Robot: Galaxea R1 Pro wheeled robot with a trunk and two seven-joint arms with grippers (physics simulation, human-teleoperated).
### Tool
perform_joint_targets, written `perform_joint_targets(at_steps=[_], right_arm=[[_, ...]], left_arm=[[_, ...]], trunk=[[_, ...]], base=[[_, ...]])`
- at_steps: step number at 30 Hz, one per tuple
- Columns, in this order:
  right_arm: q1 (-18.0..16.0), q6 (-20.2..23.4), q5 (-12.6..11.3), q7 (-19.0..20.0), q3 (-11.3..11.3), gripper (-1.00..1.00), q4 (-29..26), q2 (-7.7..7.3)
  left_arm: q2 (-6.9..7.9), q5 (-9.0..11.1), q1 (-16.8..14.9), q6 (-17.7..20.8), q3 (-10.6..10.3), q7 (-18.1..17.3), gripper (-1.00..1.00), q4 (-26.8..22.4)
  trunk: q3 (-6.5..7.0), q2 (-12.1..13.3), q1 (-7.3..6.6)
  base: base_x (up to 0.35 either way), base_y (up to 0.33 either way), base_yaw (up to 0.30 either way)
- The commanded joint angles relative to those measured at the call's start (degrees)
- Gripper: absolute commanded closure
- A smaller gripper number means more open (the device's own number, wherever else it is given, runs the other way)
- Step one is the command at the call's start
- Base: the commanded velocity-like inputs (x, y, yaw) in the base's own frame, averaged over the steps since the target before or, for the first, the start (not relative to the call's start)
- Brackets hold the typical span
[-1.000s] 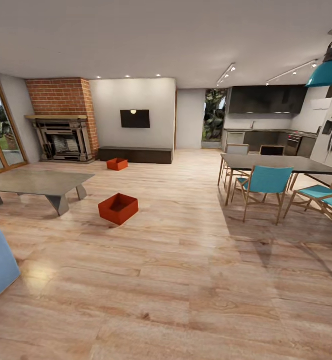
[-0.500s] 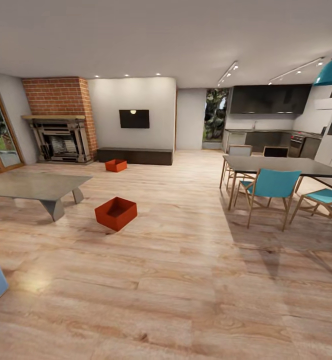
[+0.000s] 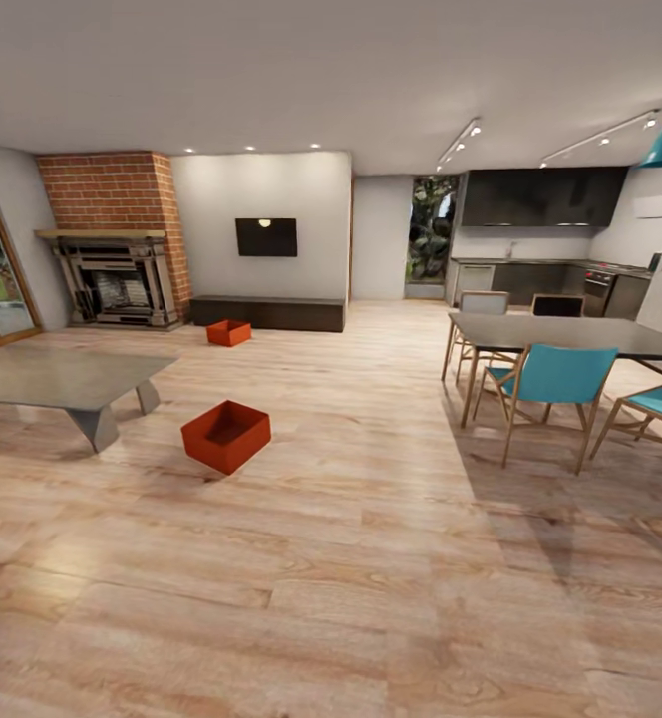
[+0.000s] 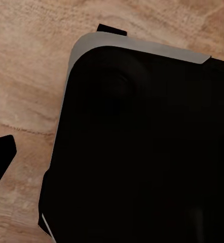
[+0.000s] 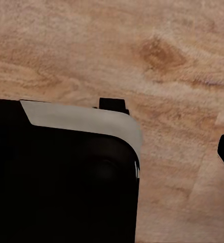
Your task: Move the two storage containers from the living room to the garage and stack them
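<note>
Two orange-red open box bins lie ahead: the near bin just beside the grey low table, the far bin beyond it by the brick fireplace. The robot should drive squarely up to the near bin and stop short. How far either gripper is open cannot be told.

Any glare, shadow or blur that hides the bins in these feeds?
Head view: both orange-red bins are evenly lit and sharp enough; a soft sheen lies on the wood floor, and the dining table casts a broad shadow. Both wrist views: dark robot body over soft-focus floor.
</note>
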Motion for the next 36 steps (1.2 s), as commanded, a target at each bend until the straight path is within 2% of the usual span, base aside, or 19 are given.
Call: perform_joint_targets(at_steps=[1, 36], right_arm=[[-0.06, -0.24, 0.25, -0.17, 0.23, -1.0, 0.13, 0.0], [-0.06, -0.24, 0.25, -0.16, 0.21, -1.0, 0.13, 0.0]], left_arm=[[-0.06, 0.25, -0.02, -0.06, -0.04, 0.06, -1.0, -0.04], [-0.17, 0.18, -0.02, 0.02, -0.13, 0.05, -1.0, -0.09]], trunk=[[-0.06, -0.02, 0.03], [-0.06, -0.02, 0.03]], base=[[0.321, 0.0, 0.0], [0.321, 0.0, 0.0]])
